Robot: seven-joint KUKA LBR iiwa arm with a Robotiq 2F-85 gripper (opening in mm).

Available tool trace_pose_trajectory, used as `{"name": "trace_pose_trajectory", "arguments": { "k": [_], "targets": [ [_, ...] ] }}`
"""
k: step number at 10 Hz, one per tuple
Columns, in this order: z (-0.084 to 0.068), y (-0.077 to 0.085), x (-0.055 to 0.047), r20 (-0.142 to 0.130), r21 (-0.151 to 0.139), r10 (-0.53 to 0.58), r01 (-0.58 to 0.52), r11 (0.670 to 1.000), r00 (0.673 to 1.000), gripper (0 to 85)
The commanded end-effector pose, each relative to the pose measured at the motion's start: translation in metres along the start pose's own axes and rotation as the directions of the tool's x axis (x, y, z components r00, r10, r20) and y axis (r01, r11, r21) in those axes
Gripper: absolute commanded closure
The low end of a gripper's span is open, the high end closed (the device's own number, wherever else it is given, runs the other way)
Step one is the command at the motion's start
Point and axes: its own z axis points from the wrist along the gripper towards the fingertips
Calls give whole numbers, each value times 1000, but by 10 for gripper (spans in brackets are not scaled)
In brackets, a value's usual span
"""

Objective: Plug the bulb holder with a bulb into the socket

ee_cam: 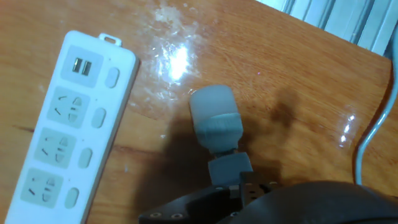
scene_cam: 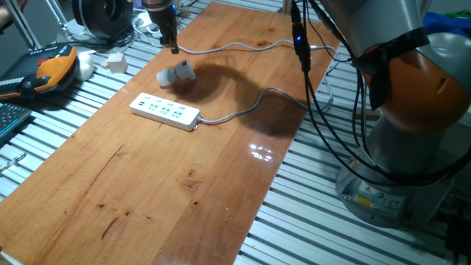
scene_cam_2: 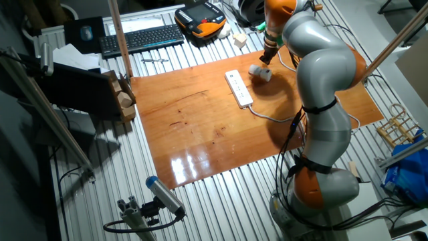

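Observation:
The bulb holder with a bulb (scene_cam: 176, 74) (scene_cam_2: 260, 72) lies on its side on the wooden board, beside the long side of the socket. In the hand view the bulb holder (ee_cam: 217, 127) sits at centre, with its round bulb pointing up the frame. The socket (scene_cam: 165, 112) (scene_cam_2: 239, 88) (ee_cam: 74, 130) is a long white strip lying flat, with a grey cable (scene_cam: 243, 110) trailing away. My gripper (scene_cam: 173, 48) (scene_cam_2: 265, 60) hangs a little above the bulb holder, holding nothing. Its fingers are shut.
A white cube-shaped block (scene_cam: 115, 62) (scene_cam_2: 239, 41) and an orange pendant (scene_cam: 51, 70) lie on the slatted metal bench beyond the board. A keyboard (scene_cam_2: 140, 39) sits further off. A second grey cable (scene_cam: 243, 46) crosses the board's far end.

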Motion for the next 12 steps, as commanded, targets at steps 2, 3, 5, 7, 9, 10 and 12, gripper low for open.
{"name": "trace_pose_trajectory", "arguments": {
  "k": [2, 3, 5, 7, 9, 10, 12],
  "targets": [
    [4, 0, 1, 28, 4, 32, -32, 999, 999, 510],
    [6, 0, 1, 31, -2, 37, -37, 999, 999, 340],
    [7, 0, 1, 36, 6, 32, -33, 999, 999, 170],
    [7, 0, 1, 35, 8, 15, -16, 1000, 999, 170],
    [8, 0, 0, 12, 9, -14, 14, 1000, 1000, 170],
    [8, -1, 0, -1, 11, -38, 38, 999, 999, 170],
    [10, 0, 1, -27, 1, -52, 52, 999, 998, 170]
  ]
}}
